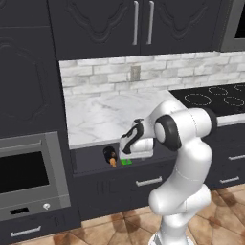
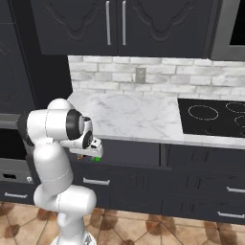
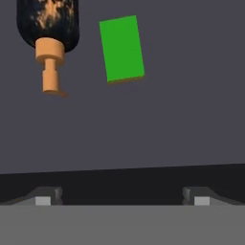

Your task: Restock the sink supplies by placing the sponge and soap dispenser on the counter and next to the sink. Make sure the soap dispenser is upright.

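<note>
Open drawer [image 1: 88, 160], just under the front edge of the marble surface [image 1: 103, 115]: serves as the store for both supplies, neither yet moved up. Item one, soap dispenser [image 3: 48, 28]: black bottle with orange pump, lying on its side on the drawer floor with the nozzle pointing toward the drawer front, so it will need turning upright once lifted. Item two, sponge [image 3: 121, 48]: green face up, yellowish layer showing along one edge, lying flat just beside the bottle and not touching it. In the left base view the two read as a dark shape with an orange tip and a green patch at the drawer opening, partly behind the arm's wrist. Tool [image 3: 122, 201]: poised above the drawer, pointing down into it, fingertips spread wide apart with nothing between them, released and empty; both items sit ahead of the tips rather than between them, so the likely reason for this pose is lining up a first pick. Judged stage: early, reach not yet closed on either item. Stovetop [image 1: 215, 98]: set into the surface to the right, uninvolved. Wall outlet [image 1: 135, 73]: on the brick backsplash. No basin can be made out in these views.
</note>
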Available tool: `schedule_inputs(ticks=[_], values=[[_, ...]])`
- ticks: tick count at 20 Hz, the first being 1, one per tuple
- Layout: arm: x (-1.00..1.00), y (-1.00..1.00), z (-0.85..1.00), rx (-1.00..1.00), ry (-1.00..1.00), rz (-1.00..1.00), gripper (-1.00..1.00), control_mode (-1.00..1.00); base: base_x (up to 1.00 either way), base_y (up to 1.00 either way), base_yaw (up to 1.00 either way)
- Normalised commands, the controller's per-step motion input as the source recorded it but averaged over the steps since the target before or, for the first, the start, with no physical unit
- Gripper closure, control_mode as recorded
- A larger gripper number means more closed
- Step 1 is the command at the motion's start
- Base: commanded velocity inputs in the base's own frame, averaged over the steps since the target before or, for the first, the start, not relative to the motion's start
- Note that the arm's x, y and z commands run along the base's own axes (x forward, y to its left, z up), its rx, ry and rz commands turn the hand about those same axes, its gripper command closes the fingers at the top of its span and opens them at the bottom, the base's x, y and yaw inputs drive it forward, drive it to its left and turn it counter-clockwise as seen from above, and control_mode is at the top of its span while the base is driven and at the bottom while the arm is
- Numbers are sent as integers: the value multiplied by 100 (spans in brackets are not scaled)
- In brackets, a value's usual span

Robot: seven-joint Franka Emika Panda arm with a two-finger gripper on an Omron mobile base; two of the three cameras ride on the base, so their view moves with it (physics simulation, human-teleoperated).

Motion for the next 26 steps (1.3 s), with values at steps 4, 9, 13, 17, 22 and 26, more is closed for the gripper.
schedule_inputs(ticks=[4,9,13,17,22,26], values=[[0,0,-28,0,0,0,-100,-100,0,0,0],[0,0,-25,0,4,0,-100,-100,0,0,0],[-11,0,-11,0,5,0,-100,-100,0,0,0],[-51,0,-1,0,1,0,-100,-100,0,0,0],[-69,0,0,0,1,0,-100,-100,0,0,0],[-76,0,0,0,1,0,-100,-100,0,0,0]])
